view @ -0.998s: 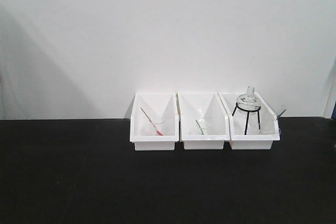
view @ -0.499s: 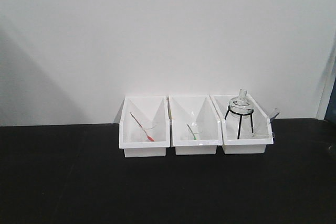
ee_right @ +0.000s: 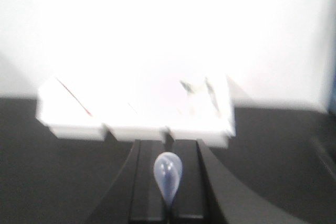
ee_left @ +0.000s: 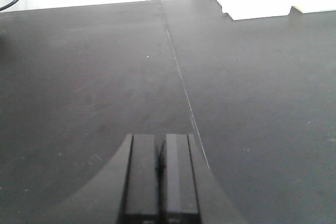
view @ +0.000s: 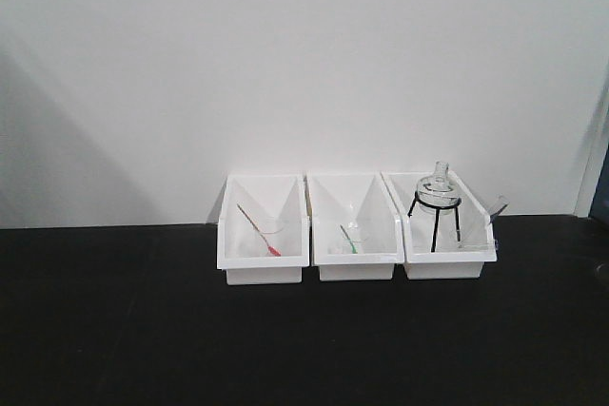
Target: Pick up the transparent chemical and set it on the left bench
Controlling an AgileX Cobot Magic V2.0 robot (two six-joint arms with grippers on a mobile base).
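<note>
Three white bins stand in a row on a matte black benchtop [view: 114, 330] against a white wall. In the right bin [view: 447, 265], a faint clear beaker [view: 474, 233], the transparent chemical, sits beside a clear flask on a black wire tripod [view: 436, 199]. I cannot tell whether this benchtop is the left bench. My left gripper [ee_left: 159, 136] is shut and empty above bare black countertop. My right gripper [ee_right: 168, 141] is shut and faces the blurred bins. A pale bluish teardrop blob [ee_right: 168, 176] lies over its finger seam, and I cannot tell what it is. Neither gripper shows in the front view.
The left bin [view: 262, 273] holds a clear beaker with a red-tipped rod [view: 259, 232]. The middle bin [view: 354, 270] holds one with a green-tipped rod [view: 349, 241]. A thin seam [ee_left: 178, 72] runs across the countertop. A dark edge [view: 601, 187] shows at far right.
Between one second and half a second ago, the bins shifted left and slightly down in the front view. Since then the scene has held nearly still.
</note>
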